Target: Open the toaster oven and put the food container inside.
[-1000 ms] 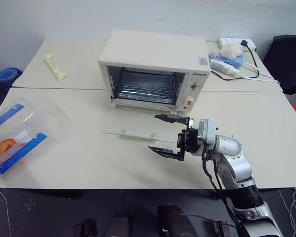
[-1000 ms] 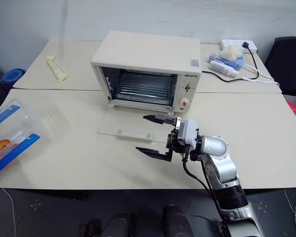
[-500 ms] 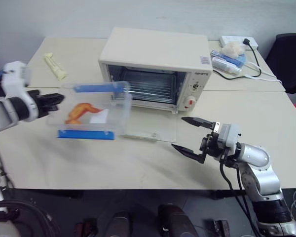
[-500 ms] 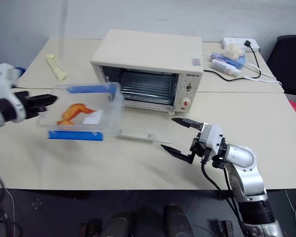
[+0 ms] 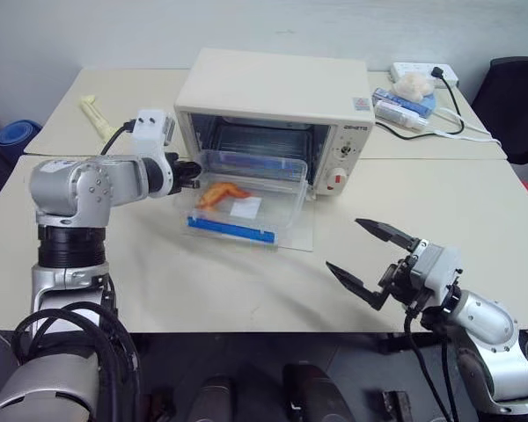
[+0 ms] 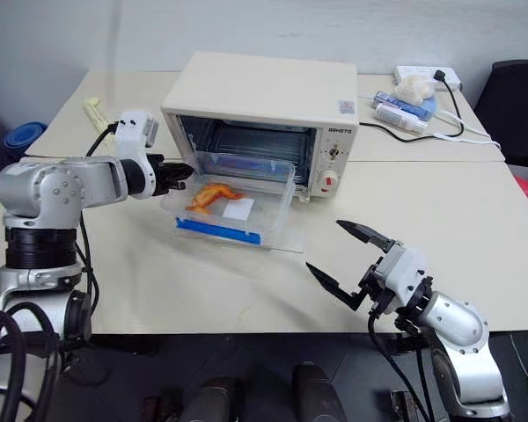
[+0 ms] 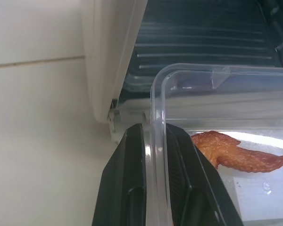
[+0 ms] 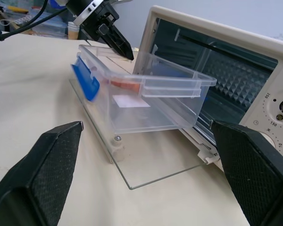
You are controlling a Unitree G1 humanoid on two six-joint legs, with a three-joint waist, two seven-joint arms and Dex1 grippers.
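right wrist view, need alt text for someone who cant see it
A clear food container with a blue clip strip and an orange food piece inside is held by one short end in the left pincer, just above the open glass door of a cream toaster oven. The right pincer's two black fingers stand wide apart in the foreground.

Both arms are silver-grey metal with rounded joints and ribbed black collars. Each wrist carries a white block. Black cables run along them. The left gripper (image 5: 192,171) and right gripper (image 5: 365,259) have black fingers with textured pads.

left fingers (image 7: 132,188) pinched, right fingers (image 5: 392,233) spread
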